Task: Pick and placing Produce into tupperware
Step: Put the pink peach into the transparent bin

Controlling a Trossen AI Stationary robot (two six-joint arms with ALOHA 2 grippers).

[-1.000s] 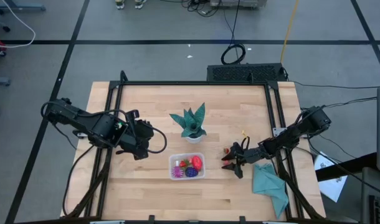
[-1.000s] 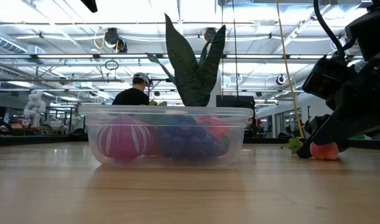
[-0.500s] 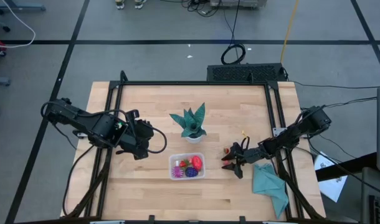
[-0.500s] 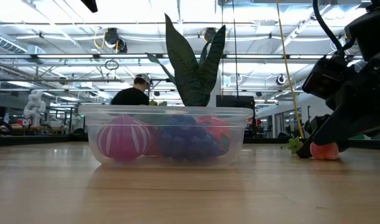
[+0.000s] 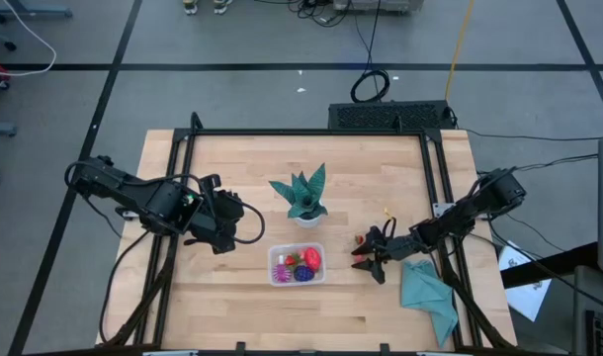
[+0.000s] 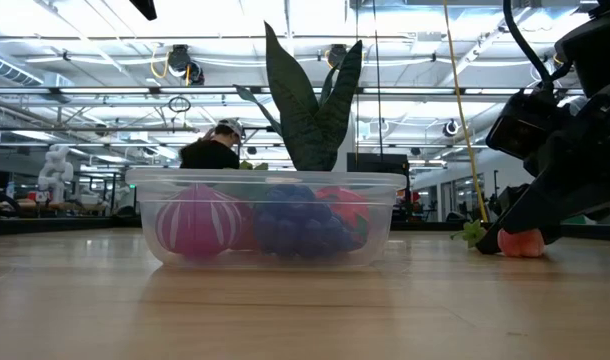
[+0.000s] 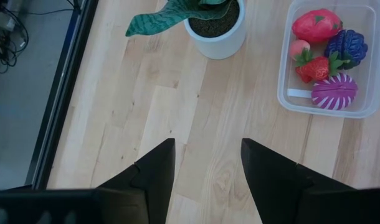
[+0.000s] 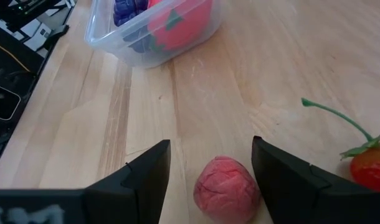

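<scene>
The clear tupperware sits at the table's near middle and holds a pink-purple ball, a dark purple piece, a larger red piece and a strawberry. My right gripper is open and low over the table, to the right of the tupperware. A round pink-red piece lies on the wood between its fingers. An orange-red fruit with a green stem lies just beside it. My left gripper is open and waits to the left of the tupperware. My right gripper has its open fingers on either side of the round pink-red piece, coming in low from the table's right. The piece rests on the table. It lies close against one finger; I cannot tell whether they touch.
A teal spiky plant in a white pot stands just beyond the tupperware. A teal cloth lies near the table's right near corner, beside my right arm. A black frame runs along the table's edges. Bare wood lies between my left gripper and the tupperware.
</scene>
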